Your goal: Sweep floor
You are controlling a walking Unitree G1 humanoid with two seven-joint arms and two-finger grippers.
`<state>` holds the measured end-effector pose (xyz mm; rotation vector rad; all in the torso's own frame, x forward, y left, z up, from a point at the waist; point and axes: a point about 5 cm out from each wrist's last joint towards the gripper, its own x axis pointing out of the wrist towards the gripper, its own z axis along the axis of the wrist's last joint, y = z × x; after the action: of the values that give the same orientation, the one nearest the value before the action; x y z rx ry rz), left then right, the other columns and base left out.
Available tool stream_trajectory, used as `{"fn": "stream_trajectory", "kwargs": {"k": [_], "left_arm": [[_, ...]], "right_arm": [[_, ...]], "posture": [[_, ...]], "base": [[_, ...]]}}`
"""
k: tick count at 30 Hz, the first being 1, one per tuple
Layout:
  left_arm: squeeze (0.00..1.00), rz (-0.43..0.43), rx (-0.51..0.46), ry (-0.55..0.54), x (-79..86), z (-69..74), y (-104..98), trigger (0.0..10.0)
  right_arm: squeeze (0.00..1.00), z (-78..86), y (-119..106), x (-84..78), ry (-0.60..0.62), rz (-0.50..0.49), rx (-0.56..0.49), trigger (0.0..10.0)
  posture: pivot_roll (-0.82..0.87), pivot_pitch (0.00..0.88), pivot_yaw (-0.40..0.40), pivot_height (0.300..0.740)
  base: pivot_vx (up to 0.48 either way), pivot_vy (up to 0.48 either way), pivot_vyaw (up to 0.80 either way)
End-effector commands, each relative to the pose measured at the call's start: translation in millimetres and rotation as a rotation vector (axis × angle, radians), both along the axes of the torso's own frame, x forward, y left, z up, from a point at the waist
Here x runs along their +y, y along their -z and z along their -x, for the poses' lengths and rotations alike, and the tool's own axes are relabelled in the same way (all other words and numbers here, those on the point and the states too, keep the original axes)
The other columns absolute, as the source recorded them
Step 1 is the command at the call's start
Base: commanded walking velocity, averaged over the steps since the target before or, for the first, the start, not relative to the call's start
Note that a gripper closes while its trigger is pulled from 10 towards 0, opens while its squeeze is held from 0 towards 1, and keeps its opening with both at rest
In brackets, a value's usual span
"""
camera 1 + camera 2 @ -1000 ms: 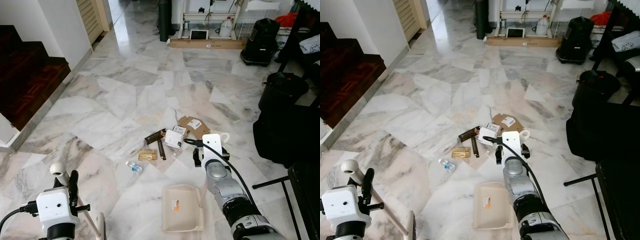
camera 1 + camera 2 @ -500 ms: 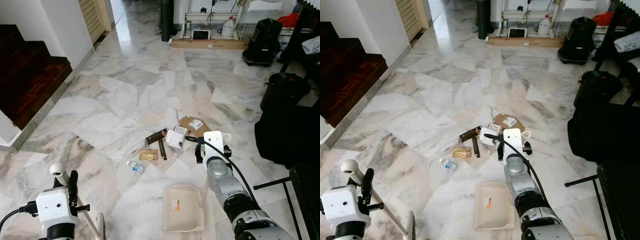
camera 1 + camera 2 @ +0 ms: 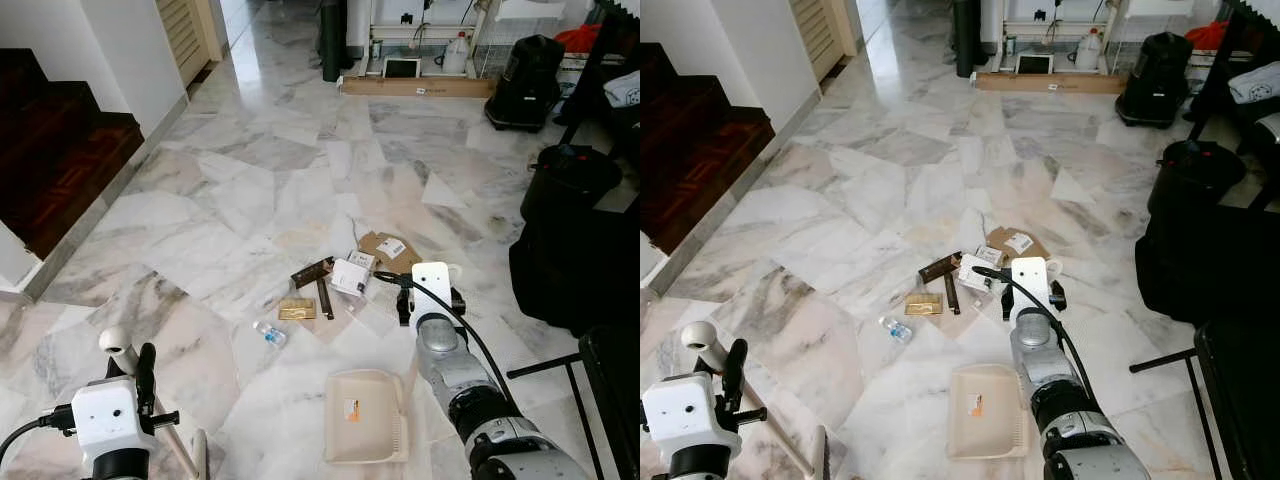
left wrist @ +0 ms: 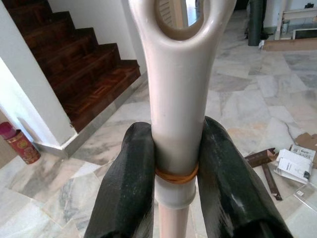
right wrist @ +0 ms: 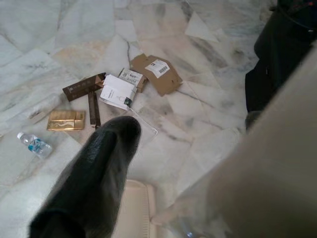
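Left gripper [image 4: 176, 173] clamps the broom handle [image 4: 178, 99] — long axis upright, loop end up. Right gripper [image 3: 430, 305] grips the dustpan [image 3: 365, 415] at lower centre, litter [image 3: 335, 280] just above — open marble upper left.

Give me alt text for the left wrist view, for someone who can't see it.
The left tool grips a cream broom handle between its two black fingers, just above an orange band. Behind it, a marble floor runs to dark wooden stairs, with scattered litter lying to one side.
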<state>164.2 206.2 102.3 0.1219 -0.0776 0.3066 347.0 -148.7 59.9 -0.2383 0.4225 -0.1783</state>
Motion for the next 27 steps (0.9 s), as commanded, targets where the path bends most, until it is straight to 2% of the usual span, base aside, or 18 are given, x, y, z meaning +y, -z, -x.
{"fn": "stream_trajectory", "kwargs": {"k": [1, 3, 4, 6, 7, 16, 17, 18, 19, 27], "left_arm": [[0.0, -0.018, -0.018, -0.009, 3.4, 1.5, -5.3, 10.0], [0.0, -0.019, -0.018, -0.009, 3.5, 1.5, -5.4, 10.0], [0.0, -0.019, -0.017, -0.009, 3.6, 1.5, -5.4, 10.0], [0.0, -0.019, -0.017, -0.009, 3.6, 1.5, -5.5, 10.0], [0.0, -0.019, -0.017, -0.01, 3.7, 1.6, -5.4, 10.0], [0.0, -0.02, -0.018, -0.01, 3.7, 1.2, -5.3, 10.0], [0.0, -0.019, -0.018, -0.01, 3.6, 1.1, -5.3, 10.0], [0.0, -0.019, -0.018, -0.01, 3.6, 1.0, -5.3, 10.0], [0.0, -0.019, -0.018, -0.009, 3.6, 1.0, -5.3, 10.0], [0.0, -0.019, -0.019, -0.009, 3.6, 0.6, -5.2, 10.0]], "right_arm": [[0.0, -1.1, -0.8, 2.4, 0.0, -0.004, -0.003, 0.0], [0.0, -1.2, -0.8, 2.3, 0.001, -0.003, -0.003, 0.0], [0.0, -1.2, -0.7, 2.4, 0.001, -0.003, -0.001, 0.4], [0.0, -1.2, -0.3, 2.5, 0.003, -0.001, 0.003, 8.8], [0.0, -1.2, 0.0, 2.6, 0.004, 0.001, 0.006, 10.0], [0.0, -2.0, 0.5, 2.8, 0.008, 0.006, 0.011, 10.0], [0.0, -2.0, 0.6, 2.8, 0.008, 0.005, 0.011, 7.6], [0.0, -2.0, 0.6, 2.8, 0.008, 0.005, 0.01, 7.6], [0.0, -2.2, 0.5, 2.8, 0.007, 0.006, 0.008, 0.0], [0.0, -2.8, 0.1, 2.6, 0.01, 0.006, 0.004, 0.0]], "posture": [[-0.01, 0.106, 0.084, 0.74], [-0.01, 0.106, 0.084, 0.74], [-0.01, 0.108, 0.085, 0.74], [-0.01, 0.108, 0.085, 0.74], [-0.01, 0.11, 0.085, 0.74], [-0.01, 0.105, 0.084, 0.74], [-0.01, 0.105, 0.084, 0.74], [-0.01, 0.105, 0.084, 0.74], [-0.01, 0.104, 0.084, 0.74], [-0.01, 0.102, 0.084, 0.74]], "base": [[0.0, 0.0, 0.0], [0.0, 0.0, 0.0], [0.0, 0.0, 0.0], [0.0, 0.0, 0.0], [0.0, 0.0, 0.0], [0.0, 0.0, 0.0], [0.0, 0.0, 0.0], [0.0, 0.0, 0.0], [0.0, 0.0, 0.0], [0.0, 0.0, 0.0]]}}
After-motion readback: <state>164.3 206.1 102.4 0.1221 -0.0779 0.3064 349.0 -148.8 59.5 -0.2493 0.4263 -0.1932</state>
